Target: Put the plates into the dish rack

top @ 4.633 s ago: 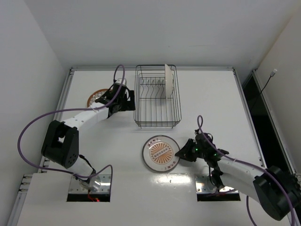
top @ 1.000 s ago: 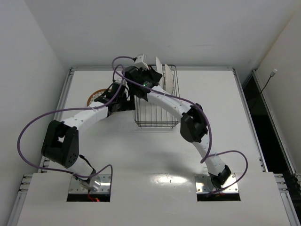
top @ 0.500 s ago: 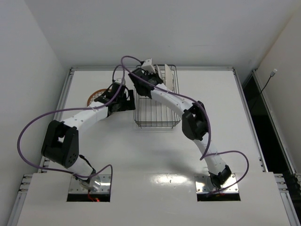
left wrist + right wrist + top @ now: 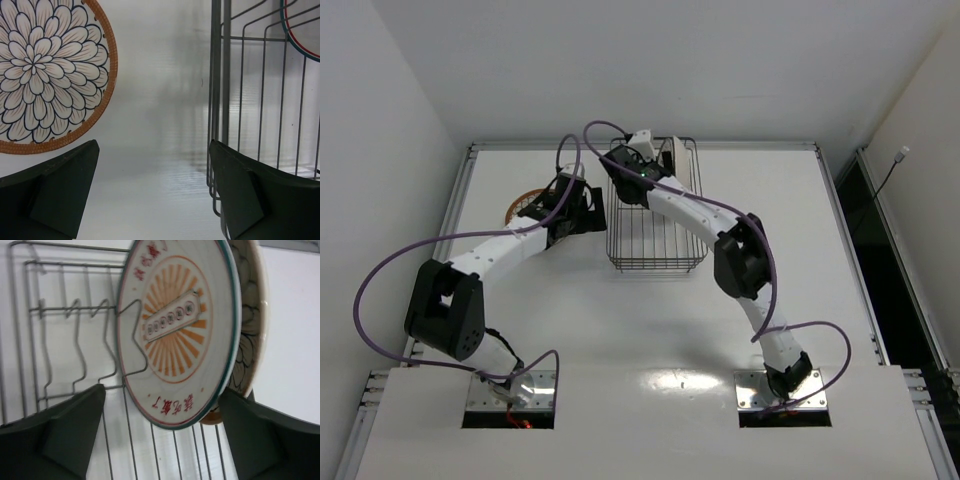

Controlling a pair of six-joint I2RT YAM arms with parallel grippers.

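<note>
Right end effector (image 4: 162,400) gapes empty before two upright plates (image 4: 175,330) in the dish rack (image 4: 655,240) — left end effector (image 4: 152,155), likewise wide and empty, beside the rack.

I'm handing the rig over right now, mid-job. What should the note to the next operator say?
Left hand: open, empty, over the table between the floral plate and the dish rack.
Right hand: open at the rack's far end, a finger either side of the upright sunburst plate.
Done: two plates racked, the sunburst plate and a flower-patterned plate behind it.
Left: the floral plate, lying on the table left of the rack.
</note>
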